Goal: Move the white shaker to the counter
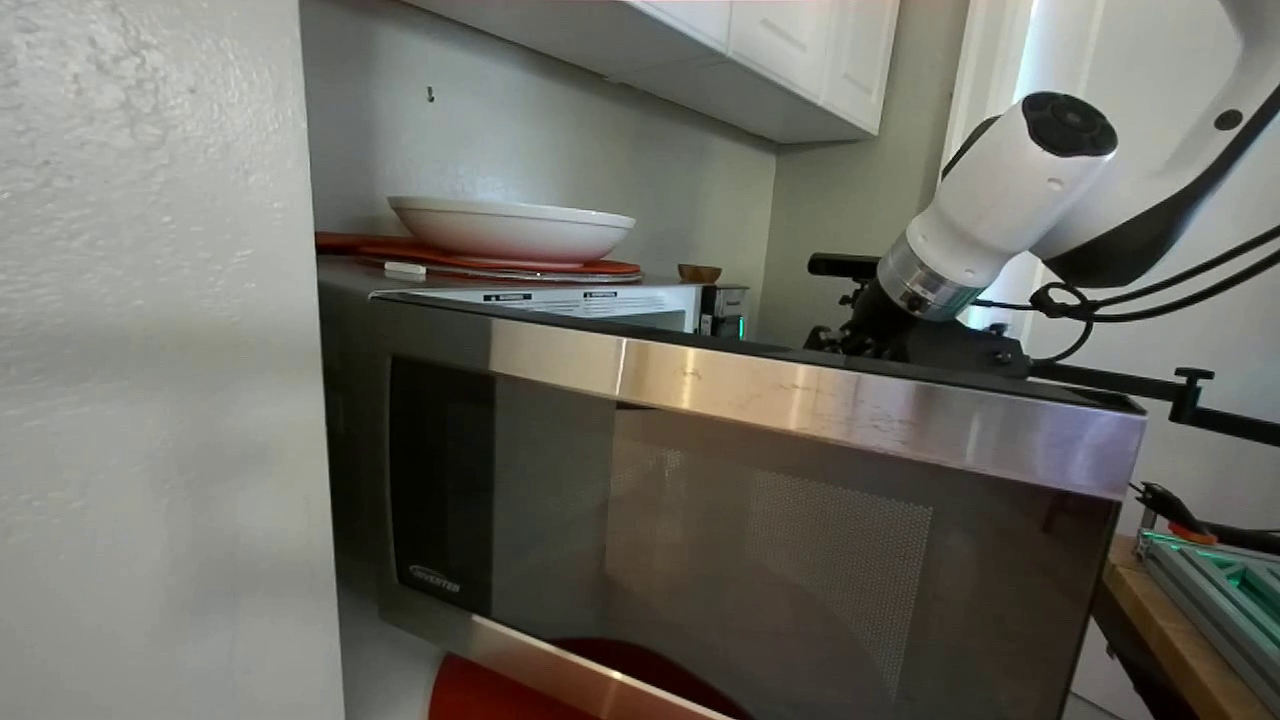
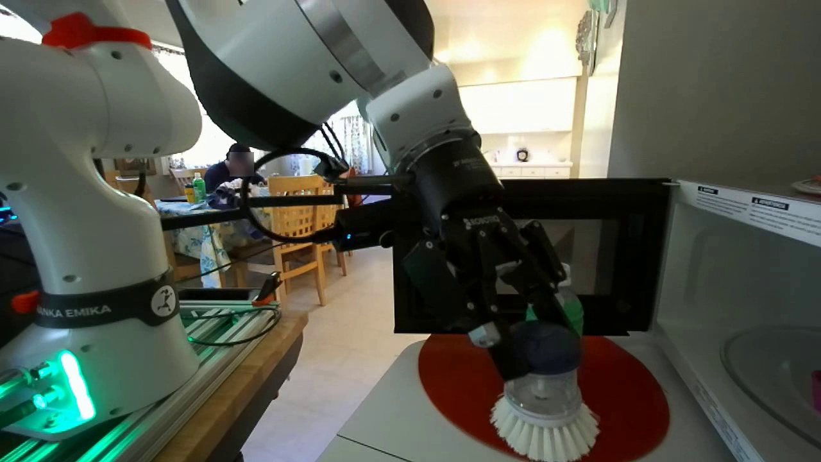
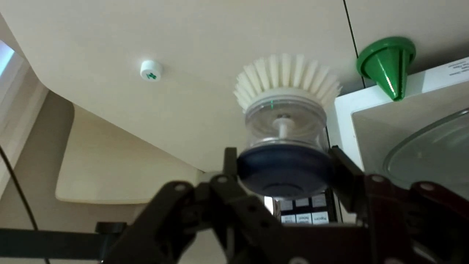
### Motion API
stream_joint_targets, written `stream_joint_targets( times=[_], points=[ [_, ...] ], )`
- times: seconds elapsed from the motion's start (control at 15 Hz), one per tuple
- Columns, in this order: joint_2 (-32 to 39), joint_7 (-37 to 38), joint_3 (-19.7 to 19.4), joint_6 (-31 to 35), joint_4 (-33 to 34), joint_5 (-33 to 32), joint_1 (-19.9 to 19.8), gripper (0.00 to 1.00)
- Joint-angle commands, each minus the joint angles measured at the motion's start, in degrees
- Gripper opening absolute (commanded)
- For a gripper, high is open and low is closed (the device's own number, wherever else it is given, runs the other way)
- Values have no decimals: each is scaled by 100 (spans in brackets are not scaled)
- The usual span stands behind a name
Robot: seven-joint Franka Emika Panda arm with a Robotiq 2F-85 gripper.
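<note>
Hand [image 3: 284,161]: clamped on the dark blue top of the apparent white shaker [image 3: 285,124], a brush-like piece with clear body and white bristles downward; held outside the open microwave [image 2: 725,276]. Round red mat [image 2: 625,385]: on the surface [image 3: 190,106], just outside the microwave. Green item [image 2: 573,311]: partly hidden behind the hand, between it and the microwave's open door [image 1: 760,500]. Green cone [image 3: 390,66]: at the microwave's front edge, contact uncertain. Small white cylinder [image 3: 151,70], green mark: on the surface, well apart from the microwave. White bowl [image 1: 510,230], wide: on a red pad [image 1: 610,268], atop the microwave.
</note>
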Motion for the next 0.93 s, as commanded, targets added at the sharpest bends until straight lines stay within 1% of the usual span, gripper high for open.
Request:
stream_joint_targets(
  times=[0.0, 0.47, 0.87],
  points=[
    [469, 551, -75, 95, 295, -501, -56, 38],
    [1377, 985, -207, 132, 764, -925, -118, 38],
    [2059, 1062, -381, 57, 1271, -963, -272, 38]
  ],
)
